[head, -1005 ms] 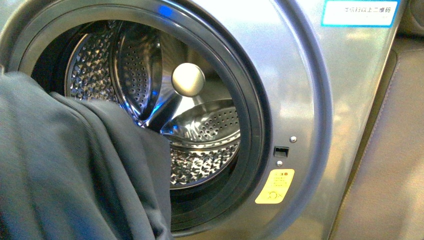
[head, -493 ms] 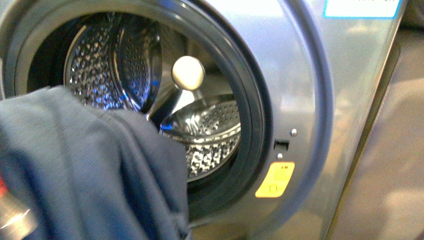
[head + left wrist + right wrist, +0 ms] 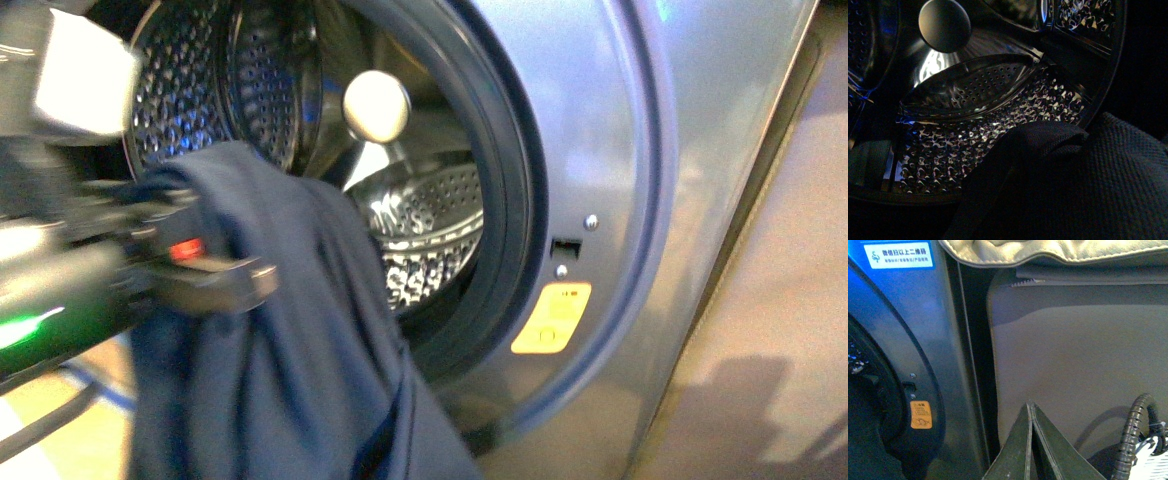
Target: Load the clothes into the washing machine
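The clothes (image 3: 300, 340) are being held up at the lower left of the front view, draped over the blurred left gripper (image 3: 225, 278) in front of the washer's (image 3: 600, 150) open mouth. How far its jaws are parted cannot be told. In the left wrist view, the fabric is being seen close before the drum (image 3: 973, 145), while the right gripper (image 3: 1031, 410) is being held with fingers pressed flat together beside the washer's front.
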Controlling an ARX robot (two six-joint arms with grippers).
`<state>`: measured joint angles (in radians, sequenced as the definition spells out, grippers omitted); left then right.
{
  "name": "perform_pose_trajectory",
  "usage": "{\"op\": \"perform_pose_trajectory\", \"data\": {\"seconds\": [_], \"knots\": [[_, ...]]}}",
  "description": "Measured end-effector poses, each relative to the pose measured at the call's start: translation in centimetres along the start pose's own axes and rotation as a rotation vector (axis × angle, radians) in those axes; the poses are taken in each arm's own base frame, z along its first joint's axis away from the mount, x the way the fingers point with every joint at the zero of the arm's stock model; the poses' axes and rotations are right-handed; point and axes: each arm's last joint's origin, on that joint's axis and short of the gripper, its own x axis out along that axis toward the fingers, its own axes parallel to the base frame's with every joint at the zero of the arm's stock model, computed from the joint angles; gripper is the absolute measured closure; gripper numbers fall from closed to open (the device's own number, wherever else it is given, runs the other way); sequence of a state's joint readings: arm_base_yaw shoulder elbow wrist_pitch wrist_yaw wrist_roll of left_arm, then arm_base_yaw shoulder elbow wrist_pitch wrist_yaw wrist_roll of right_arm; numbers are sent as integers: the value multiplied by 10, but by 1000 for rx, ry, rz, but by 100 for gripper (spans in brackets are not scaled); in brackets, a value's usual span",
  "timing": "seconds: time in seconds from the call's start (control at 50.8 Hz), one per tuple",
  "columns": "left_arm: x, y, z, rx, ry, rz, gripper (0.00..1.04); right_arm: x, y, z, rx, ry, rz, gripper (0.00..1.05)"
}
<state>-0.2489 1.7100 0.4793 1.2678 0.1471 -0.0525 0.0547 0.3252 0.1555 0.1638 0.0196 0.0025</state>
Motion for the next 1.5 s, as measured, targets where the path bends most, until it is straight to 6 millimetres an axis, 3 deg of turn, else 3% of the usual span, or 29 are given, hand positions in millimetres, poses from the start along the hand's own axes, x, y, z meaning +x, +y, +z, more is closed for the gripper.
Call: {"op": "perform_pose_trajectory", "data": {"seconds": [0.296,0.847,1.497], "knots": [[53,13,-19,-8,26,66,98,-7,-5,-18,0,-5,-34,102],[113,32,-42,-11,90,108,98,-20,-5,-40,0,-4,-32,102],[201,56,-63,28,157,218,98,-20,-5,-40,0,-5,-33,102]]}}
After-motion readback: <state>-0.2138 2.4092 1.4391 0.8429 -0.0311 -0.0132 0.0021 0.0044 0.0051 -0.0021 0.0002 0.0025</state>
